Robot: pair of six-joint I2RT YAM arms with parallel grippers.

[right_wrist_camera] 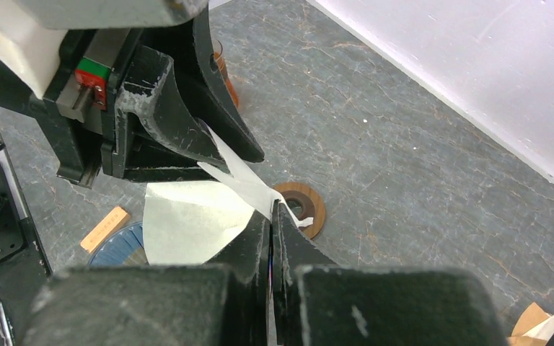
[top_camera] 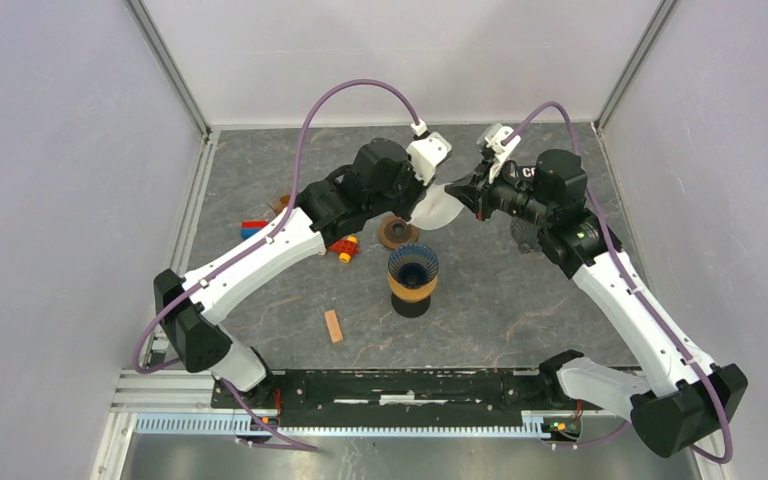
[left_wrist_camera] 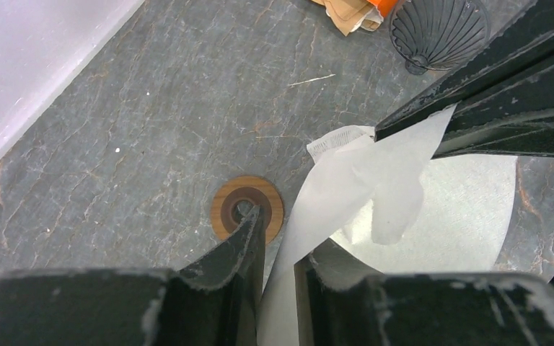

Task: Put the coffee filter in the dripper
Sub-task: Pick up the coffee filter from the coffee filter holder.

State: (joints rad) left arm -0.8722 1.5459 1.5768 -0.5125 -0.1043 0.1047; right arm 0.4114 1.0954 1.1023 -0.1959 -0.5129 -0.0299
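Note:
The white paper coffee filter (top_camera: 442, 208) hangs in the air between my two grippers, above the table. My left gripper (top_camera: 428, 198) is slightly open around its lower edge, seen in the left wrist view (left_wrist_camera: 281, 234) with the filter (left_wrist_camera: 346, 191) running up from its jaws. My right gripper (top_camera: 464, 194) is shut on the filter's other edge, seen in the right wrist view (right_wrist_camera: 273, 216) with the filter (right_wrist_camera: 187, 220) spreading to the left. The dripper (top_camera: 413, 268), dark blue and ribbed on a tan base, stands just in front of both grippers. Its rim shows in the right wrist view (right_wrist_camera: 119, 245).
A wooden ring (top_camera: 396, 233) lies on the table under the filter. A wooden block (top_camera: 333, 325) lies front left. Coloured toy bricks (top_camera: 344, 247) lie under the left arm. A second black ribbed cone (left_wrist_camera: 438, 29) with brown paper (left_wrist_camera: 346, 11) sits at the right.

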